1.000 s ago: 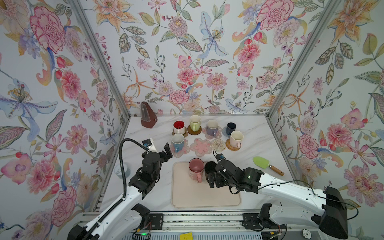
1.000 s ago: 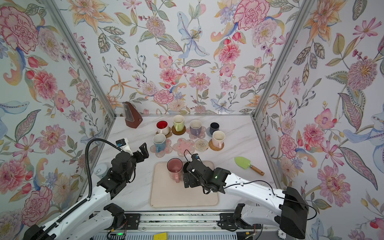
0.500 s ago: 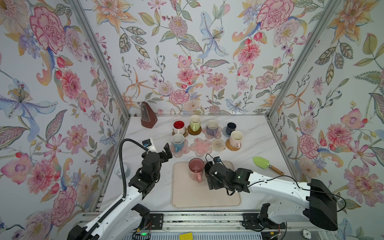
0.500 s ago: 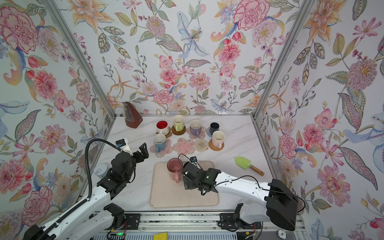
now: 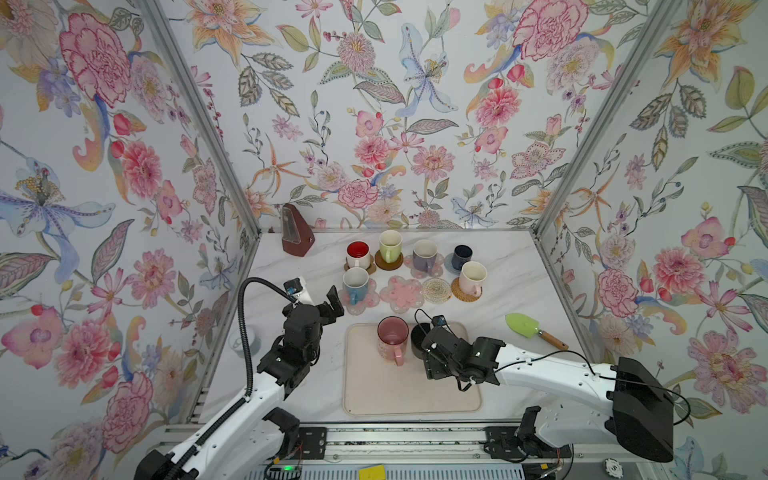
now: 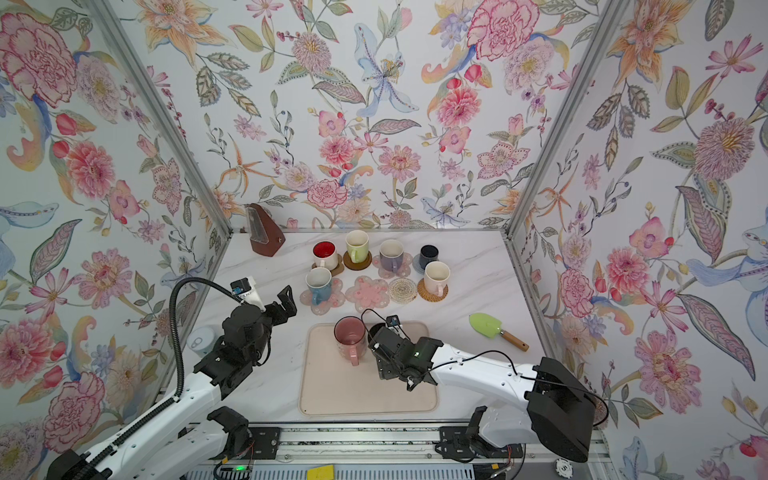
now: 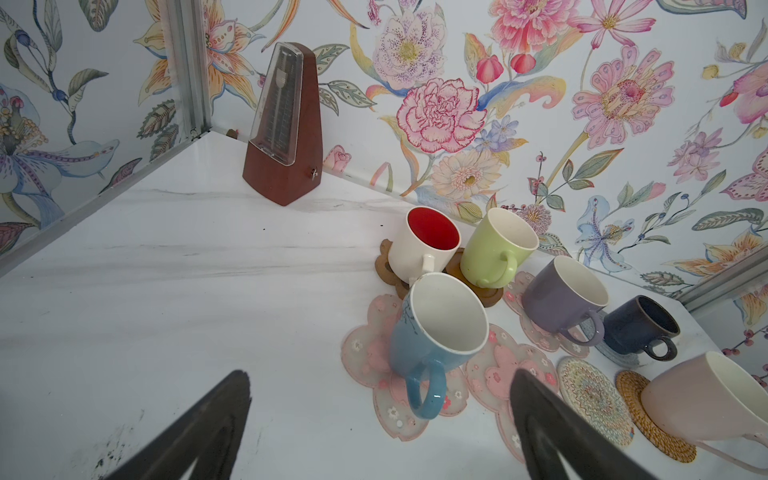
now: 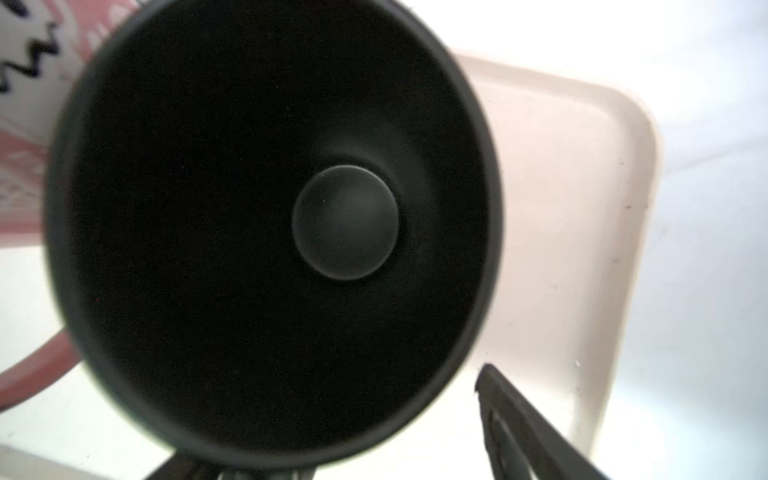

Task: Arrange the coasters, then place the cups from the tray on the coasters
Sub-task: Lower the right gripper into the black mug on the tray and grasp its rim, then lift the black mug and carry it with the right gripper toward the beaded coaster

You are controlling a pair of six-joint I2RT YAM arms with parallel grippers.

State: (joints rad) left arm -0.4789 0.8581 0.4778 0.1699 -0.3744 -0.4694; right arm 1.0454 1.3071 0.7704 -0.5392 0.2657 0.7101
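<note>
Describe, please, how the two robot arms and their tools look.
Both arms have white shells with black joints. The left arm carries a thick ribbed black hose arching over it. The right arm has thin black cables and a large black base block. The left tool and right tool are black, with tapered fingers.

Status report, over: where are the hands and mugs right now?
Left hand open, hovering by blue mug. Right hand at black mug on tray, jaws apart, no grip seen. Pink mug close beside it; flower coaster and white woven coaster bare.
</note>
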